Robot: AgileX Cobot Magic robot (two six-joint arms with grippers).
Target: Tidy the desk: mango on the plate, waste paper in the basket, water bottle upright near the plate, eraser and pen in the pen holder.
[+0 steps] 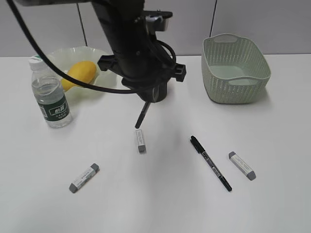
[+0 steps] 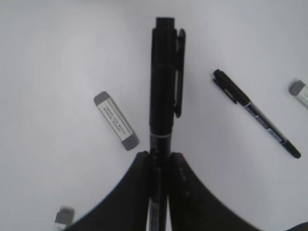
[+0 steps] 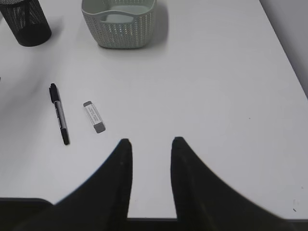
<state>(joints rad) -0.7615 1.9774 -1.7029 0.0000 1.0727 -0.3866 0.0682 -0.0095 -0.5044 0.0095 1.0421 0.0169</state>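
Clamping black pen (image 2: 163,82) between left gripper (image 2: 159,168) jaws, above tabletop (image 1: 155,204) near middle eraser (image 1: 140,140); right gripper (image 3: 150,149) parted, empty, clear of everything

Left arm reaches in from the top of the exterior view, dark wrist body with looped cables hanging over the middle of the tabletop (image 1: 160,204). We see its left end effector (image 2: 159,161) pointing down, jaws nearly together and clamped on a black pen (image 2: 164,82) that sticks out past the fingertips, tip hanging clear above the surface. In the left wrist view both fingers (image 2: 137,187) press the pen barrel from either side. Right end effector (image 3: 151,147) shows only in its own wrist view: two black fingers (image 3: 118,183) apart with a clear gap, nothing between them, hovering above the tabletop's near edge. Right arm itself not visible in the exterior view.
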